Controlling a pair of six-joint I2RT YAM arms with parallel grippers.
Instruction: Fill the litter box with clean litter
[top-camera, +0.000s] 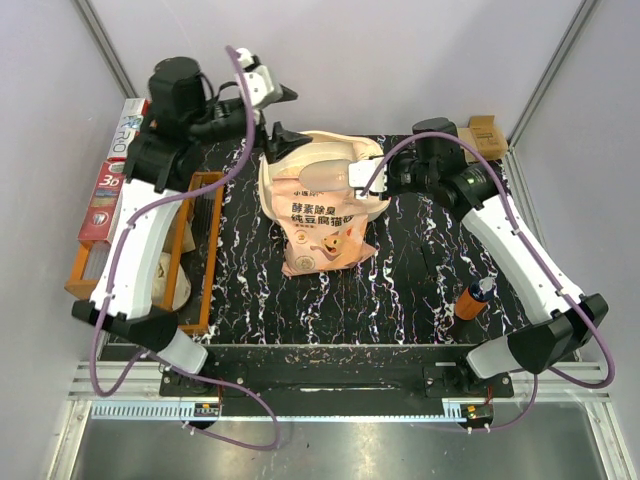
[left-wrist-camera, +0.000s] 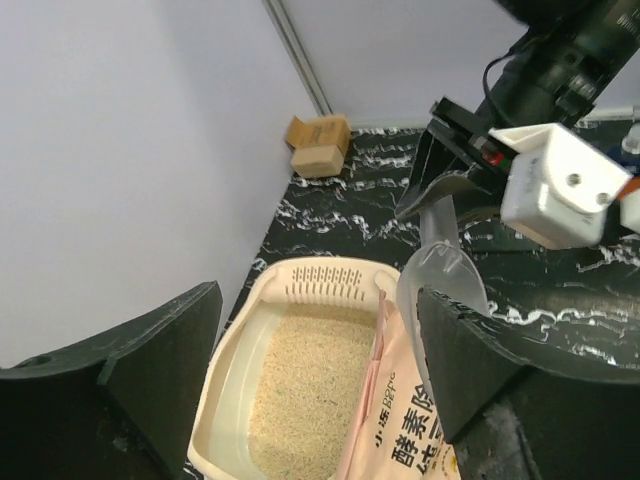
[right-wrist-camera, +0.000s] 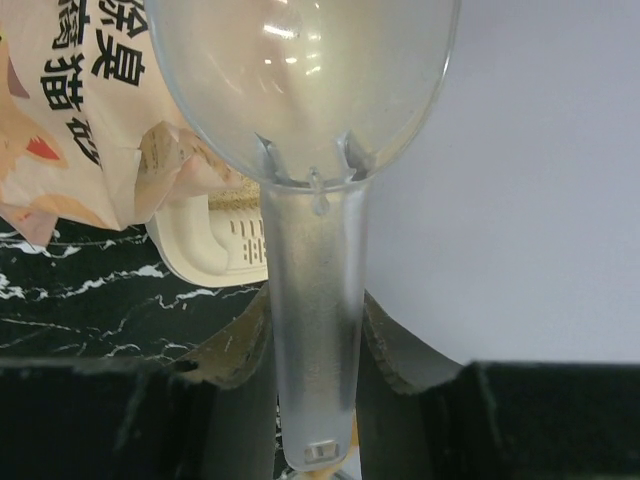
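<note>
The litter box (left-wrist-camera: 228, 375) sits on the black marbled table (left-wrist-camera: 330, 215), and from the left wrist view I look down into it. Clean litter (left-wrist-camera: 305, 385) already lies across the part of its floor that I can see, a pale, grainy layer that runs up to the slotted grille (left-wrist-camera: 325, 283) at its far end. The layer looks shallow to me and sits well below the rim, so I judge the job begun but not finished. The pink-and-white bag (left-wrist-camera: 405, 440) leans over one long side of the litter box and hides that edge, so I cannot tell how the litter lies there. My right fingers (right-wrist-camera: 395, 350) are clamped on the handle of the clear scoop (right-wrist-camera: 305, 90), whose bowl hangs by the bag's upper end, above the litter box. The bowl looks dusty and I make out no load of granules in it, though the plastic is cloudy and I would not swear to it. My left fingers (left-wrist-camera: 150, 370) are spread wide with nothing between them, poised above the litter box and pointing sideways, nearly level. A small cardboard box (left-wrist-camera: 320, 145) stands well beyond the grille end of the litter box, out of the way. What remains, as I read it, is to dip the scoop into the bag, carry more litter over the rim, and repeat until the layer is deep enough.
</note>
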